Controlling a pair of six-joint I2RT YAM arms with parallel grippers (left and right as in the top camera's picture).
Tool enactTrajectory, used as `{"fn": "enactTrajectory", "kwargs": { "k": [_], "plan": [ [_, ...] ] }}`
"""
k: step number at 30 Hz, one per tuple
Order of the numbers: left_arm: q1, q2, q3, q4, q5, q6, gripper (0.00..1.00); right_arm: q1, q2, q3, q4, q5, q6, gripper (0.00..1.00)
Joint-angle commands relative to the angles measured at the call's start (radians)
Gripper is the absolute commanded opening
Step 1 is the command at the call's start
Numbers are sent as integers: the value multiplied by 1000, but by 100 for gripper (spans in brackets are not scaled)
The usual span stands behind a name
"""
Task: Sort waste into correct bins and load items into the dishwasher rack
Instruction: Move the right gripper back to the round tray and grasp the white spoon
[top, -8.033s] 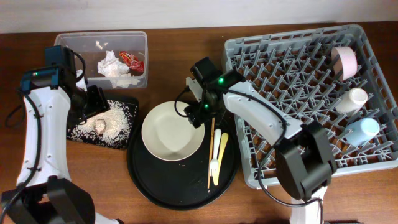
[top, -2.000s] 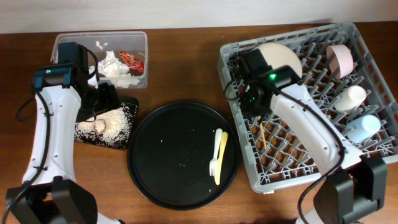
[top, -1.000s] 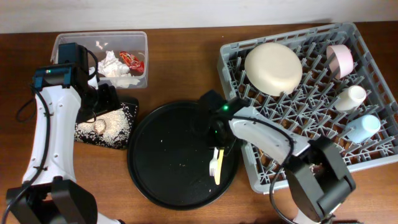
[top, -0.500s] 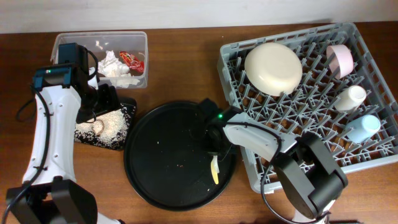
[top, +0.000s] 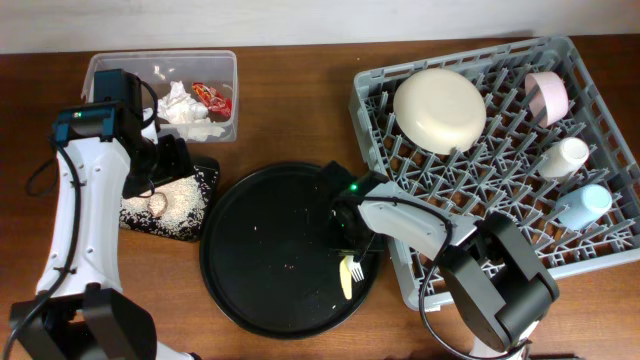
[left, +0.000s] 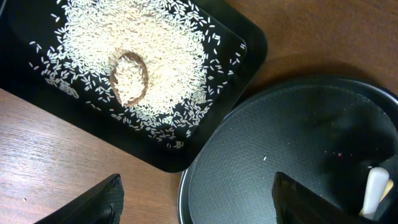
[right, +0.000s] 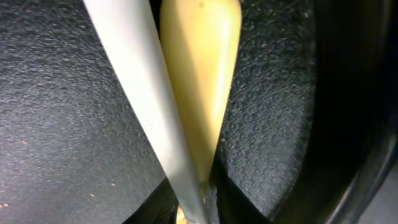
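Note:
My right gripper (top: 349, 243) is low over the right side of the round black tray (top: 262, 255), shut on the plastic cutlery (top: 349, 274). In the right wrist view the white handle (right: 134, 81) and the pale yellow piece (right: 200, 56) both run between its fingers (right: 239, 199). The grey dishwasher rack (top: 405, 285) holds the cream bowl (top: 440, 108), pink bowl (top: 550, 98), white cup (top: 563, 158) and light blue cup (top: 582, 208). My left gripper (top: 165, 168) (left: 199, 202) hangs open above the flat black tray (left: 249, 43) of rice (left: 155, 56), with a brown food bit (left: 129, 78).
The clear tub (top: 160, 56) at the back left holds white tissues (top: 180, 108) and a red wrapper (top: 212, 97). A few rice grains dot the round tray. The rack's near left corner sits close to my right arm.
My right arm came down onto the cutlery and closed on it. The round tray slid slightly left. The fork's tines now show below the gripper. The left arm has moved slightly right.

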Motion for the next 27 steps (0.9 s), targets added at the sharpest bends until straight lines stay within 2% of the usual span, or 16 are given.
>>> {"fn": "enactTrajectory", "kwargs": {
  "k": [1, 2, 8, 10, 12, 13, 16, 18, 24, 27],
  "plan": [
    [-1, -17, 10, 2, 3, -3, 76, 9, 12, 20, -20, 29, 5, 12],
    [-1, -17, 10, 2, 3, -3, 76, 9, 12, 31, -45, 45, 5, 8],
    [-1, -17, 10, 3, 3, -3, 76, 10, -22, 95, -116, 85, -12, 4],
    [-1, -17, 10, 3, 3, -2, 76, 10, -26, 95, -111, 89, -22, 10],
    [-1, -17, 10, 3, 3, -2, 76, 10, -26, 95, -112, 84, -22, 10],
    [-1, -17, 10, 4, 3, -2, 76, 10, -26, 95, -112, 62, -22, 16],
    [-1, -17, 10, 3, 3, -2, 76, 10, -26, 95, -116, 59, -22, 18],
    [-1, -17, 10, 4, 3, -2, 76, 10, -26, 95, -103, 66, -46, 27],
    [-1, -17, 10, 6, 3, -2, 76, 11, -26, 95, -90, 46, -48, 27],
    [-1, -17, 10, 7, 3, -2, 76, 64, -24, 94, -10, 43, -48, 30]
  ]
}}
